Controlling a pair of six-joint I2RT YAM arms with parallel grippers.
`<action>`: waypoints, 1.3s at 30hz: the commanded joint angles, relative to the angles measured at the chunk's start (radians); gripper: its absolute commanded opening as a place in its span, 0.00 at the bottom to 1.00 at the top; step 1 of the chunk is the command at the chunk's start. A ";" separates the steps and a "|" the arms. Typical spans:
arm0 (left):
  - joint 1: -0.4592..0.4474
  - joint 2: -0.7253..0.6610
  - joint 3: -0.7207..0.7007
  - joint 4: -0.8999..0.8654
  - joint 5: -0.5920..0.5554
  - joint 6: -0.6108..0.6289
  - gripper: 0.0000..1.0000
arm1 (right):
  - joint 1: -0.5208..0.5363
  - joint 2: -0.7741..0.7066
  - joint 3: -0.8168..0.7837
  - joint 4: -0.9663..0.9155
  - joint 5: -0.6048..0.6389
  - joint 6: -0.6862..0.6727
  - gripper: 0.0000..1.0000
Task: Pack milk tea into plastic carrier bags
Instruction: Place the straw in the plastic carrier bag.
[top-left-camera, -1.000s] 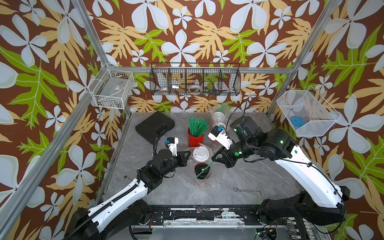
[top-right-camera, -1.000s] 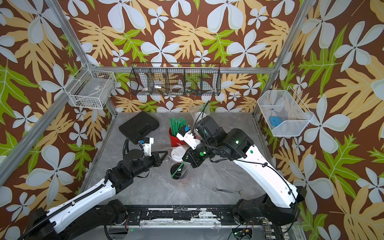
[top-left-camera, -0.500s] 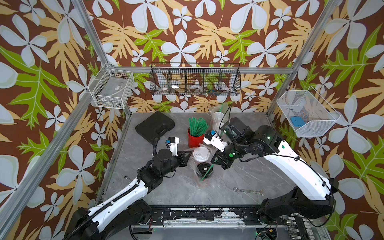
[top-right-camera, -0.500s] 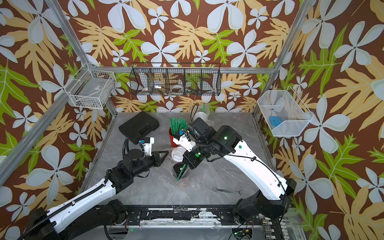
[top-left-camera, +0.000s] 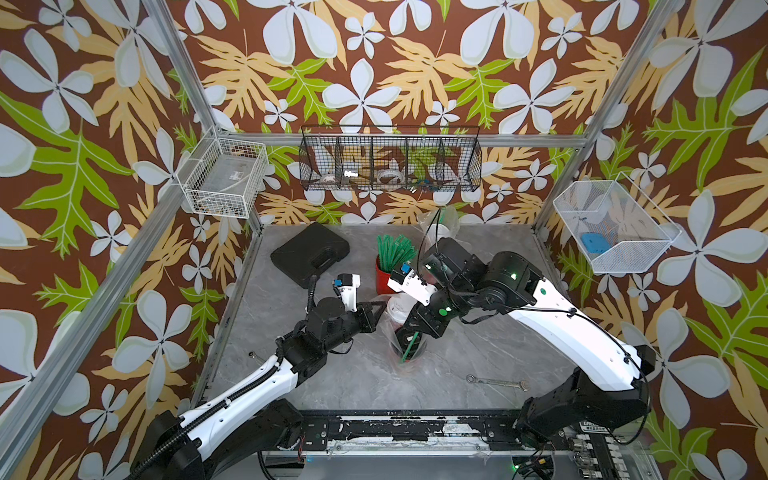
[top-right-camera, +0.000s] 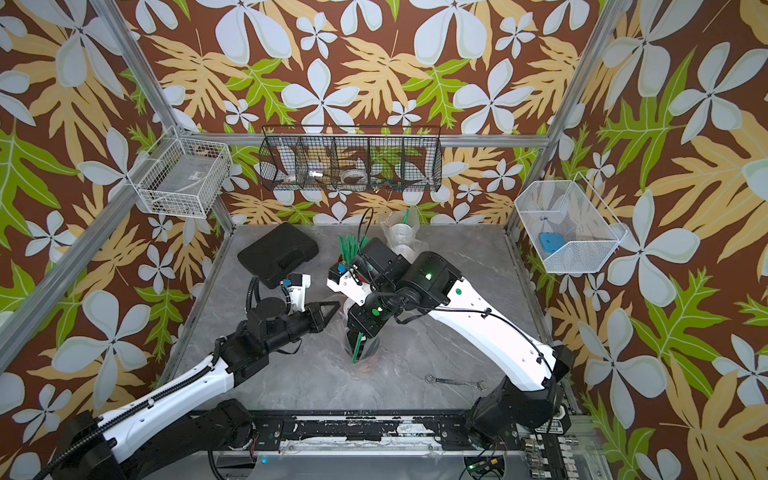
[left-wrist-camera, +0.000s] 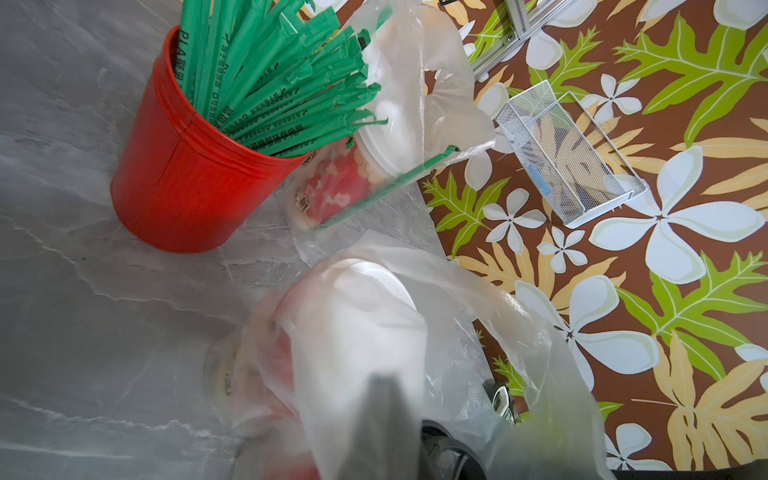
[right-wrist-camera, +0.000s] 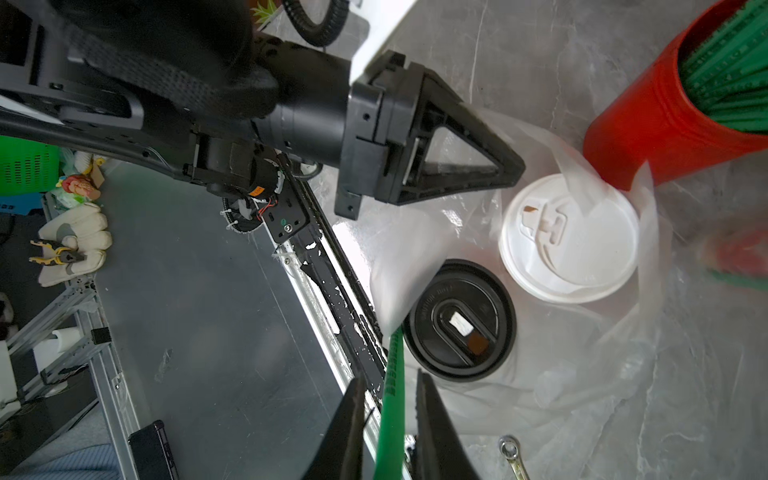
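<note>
At the table's middle, a clear plastic carrier bag (right-wrist-camera: 582, 374) holds two milk tea cups, one with a black lid (right-wrist-camera: 459, 320) and one with a white lid (right-wrist-camera: 569, 239). My left gripper (top-left-camera: 384, 305) (right-wrist-camera: 513, 170) is shut on the bag's rim beside the white-lidded cup (left-wrist-camera: 365, 299). My right gripper (right-wrist-camera: 390, 377) (top-left-camera: 405, 340) hangs over the bag next to the black lid, its jaws slightly apart, with a green straw (right-wrist-camera: 392, 399) loose between them. A second bag (top-left-camera: 440, 224) (left-wrist-camera: 399, 124) with a white-lidded cup and a straw stands at the back.
A red pot of green straws (top-left-camera: 384, 274) (left-wrist-camera: 187, 183) stands just behind the near bag. A black case (top-left-camera: 309, 253) lies at the back left. A wrench (top-left-camera: 496, 382) lies near the front right. Wire baskets hang on the walls.
My right arm has swung left and down over the near bag with the straw, and its jaws have parted around it. The left arm has not moved.
</note>
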 joint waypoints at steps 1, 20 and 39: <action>-0.001 -0.001 -0.005 0.050 0.014 -0.011 0.00 | 0.011 0.006 0.003 0.043 0.013 0.000 0.20; 0.000 -0.026 -0.012 0.045 0.006 -0.009 0.00 | 0.041 -0.027 -0.167 0.330 -0.110 0.064 0.07; 0.000 -0.039 -0.008 0.023 -0.001 -0.008 0.00 | 0.047 -0.020 -0.361 0.442 -0.251 0.045 0.03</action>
